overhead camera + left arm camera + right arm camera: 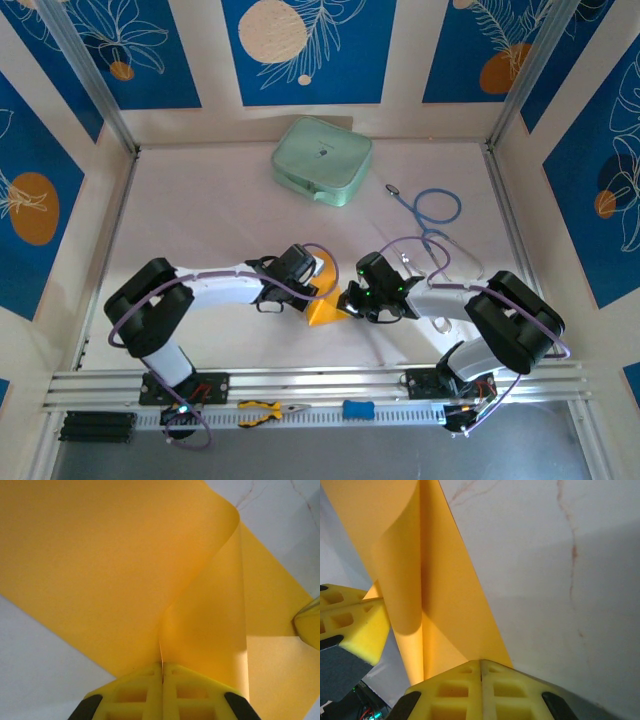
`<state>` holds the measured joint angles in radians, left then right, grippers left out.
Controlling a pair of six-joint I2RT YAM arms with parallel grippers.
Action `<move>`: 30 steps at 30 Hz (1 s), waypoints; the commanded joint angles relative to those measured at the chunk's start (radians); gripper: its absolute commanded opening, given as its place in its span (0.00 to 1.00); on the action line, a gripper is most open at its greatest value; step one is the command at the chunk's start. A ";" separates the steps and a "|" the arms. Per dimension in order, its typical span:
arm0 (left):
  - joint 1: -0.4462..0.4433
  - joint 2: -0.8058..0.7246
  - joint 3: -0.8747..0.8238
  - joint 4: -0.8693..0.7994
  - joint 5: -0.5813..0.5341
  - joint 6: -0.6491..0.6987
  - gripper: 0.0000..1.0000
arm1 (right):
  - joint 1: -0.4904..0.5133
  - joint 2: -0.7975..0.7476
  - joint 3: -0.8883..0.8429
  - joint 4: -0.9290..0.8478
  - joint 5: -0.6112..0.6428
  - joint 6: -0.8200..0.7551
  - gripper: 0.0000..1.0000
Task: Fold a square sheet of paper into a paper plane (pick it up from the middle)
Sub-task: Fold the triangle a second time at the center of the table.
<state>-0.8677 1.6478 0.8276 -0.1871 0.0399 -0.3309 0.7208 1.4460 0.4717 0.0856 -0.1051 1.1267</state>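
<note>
Yellow fingers of the left gripper are pressed flat together, with an edge of the square sheet of paper pinched in the seam between them. Ahead of those tips the orange-yellow sheet rises and curls over itself in a soft, uncreased loop. The right gripper is likewise shut and presses down on the paper, which runs forward from its tips as a long doubled strip above the white veined table. From above, the two grippers meet nose to nose, with the sheet between and just under them. Well beyond both lies a pale green case, and a blue looped cable lies beyond the right gripper.
</note>
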 commanded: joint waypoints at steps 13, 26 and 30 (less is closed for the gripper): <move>0.010 0.032 0.004 -0.004 0.005 0.001 0.01 | -0.011 -0.061 0.020 -0.042 -0.016 -0.052 0.05; 0.010 0.034 0.005 -0.004 0.008 0.006 0.01 | 0.029 0.063 0.024 0.306 -0.076 0.062 0.00; 0.010 0.037 0.007 -0.004 0.010 0.007 0.01 | 0.030 0.111 0.045 0.352 -0.097 0.074 0.00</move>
<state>-0.8677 1.6566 0.8295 -0.1719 0.0406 -0.3309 0.7444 1.5333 0.4858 0.3660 -0.1707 1.1805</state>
